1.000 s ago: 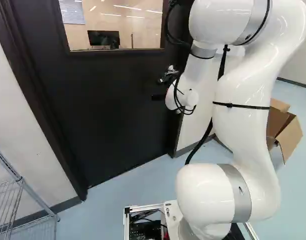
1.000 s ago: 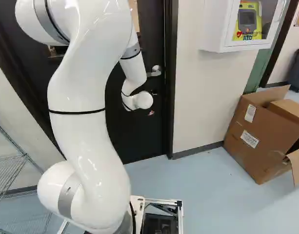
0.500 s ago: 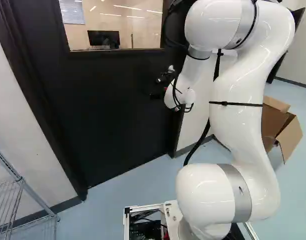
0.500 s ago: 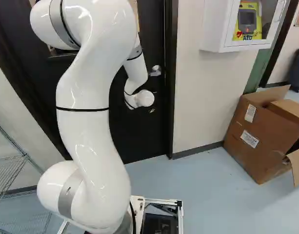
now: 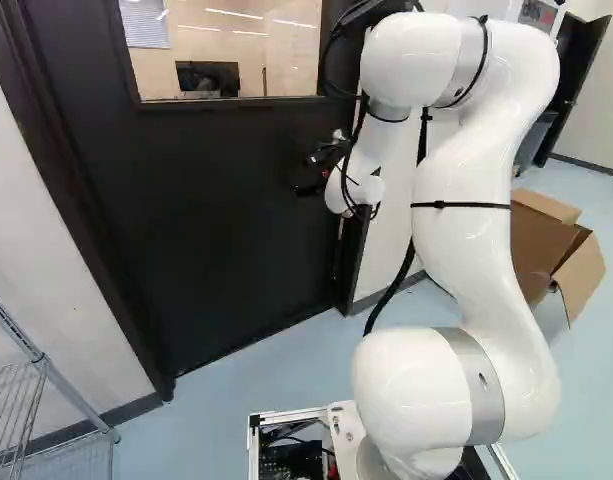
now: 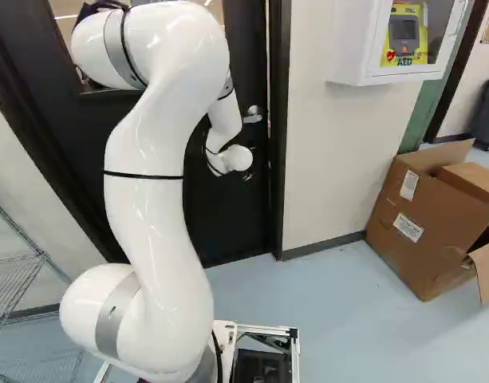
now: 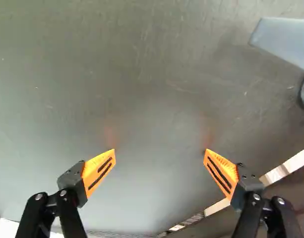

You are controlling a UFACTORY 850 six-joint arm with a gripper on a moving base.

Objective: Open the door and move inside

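Door in its dark frame, ahead of the base, its long axis upright and its broad face toward the arm. The window sits in its upper part. Near the door's side edge, by the pale wall, is the metal handle; its lever runs roughly level, free end pointing inward from that edge.

The gripper is beside the handle, aimed at the door's face. In the wrist view its fingers stand wide apart, nothing between them, with the lever off to one side.

Both base views cut off the door's top. The arm covers much of it in the right base view, and the lever's root lies outside the wrist view.
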